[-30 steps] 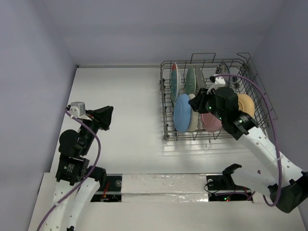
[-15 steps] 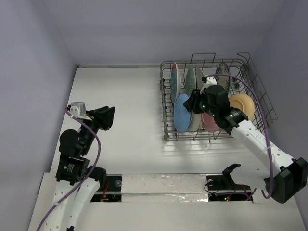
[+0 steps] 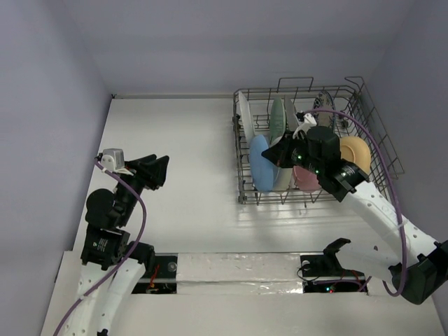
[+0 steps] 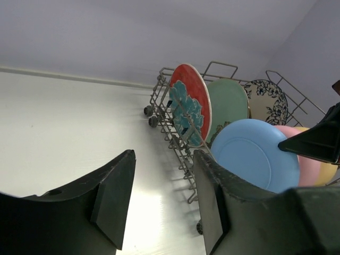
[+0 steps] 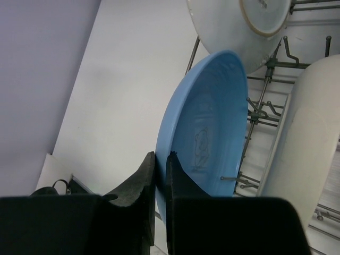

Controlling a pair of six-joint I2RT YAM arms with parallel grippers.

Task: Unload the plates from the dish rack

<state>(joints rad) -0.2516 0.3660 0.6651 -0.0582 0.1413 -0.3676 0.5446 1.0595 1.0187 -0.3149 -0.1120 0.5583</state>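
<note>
Currently one blue plate (image 5: 204,133), among at least seven racked, sits clamped in right gripper (image 5: 161,156); left gripper (image 4: 163,159) spread apart.

Top external: you look down from above and behind the robot, facing far. You're set far enough back to take in the whole table (image 3: 175,140), with the dish rack (image 3: 241,197) at far right.

Left wrist: you sit low over the table's left side, facing right and far, and look out between the fingers of the left gripper (image 4: 162,199). The rack is well apart from you here.

Right wrist: you're very close, looking down past the right gripper (image 5: 161,178) along the blue plate (image 5: 204,127) rim toward the table's near left.

All three views share that blue plate and the rack's left side.
</note>
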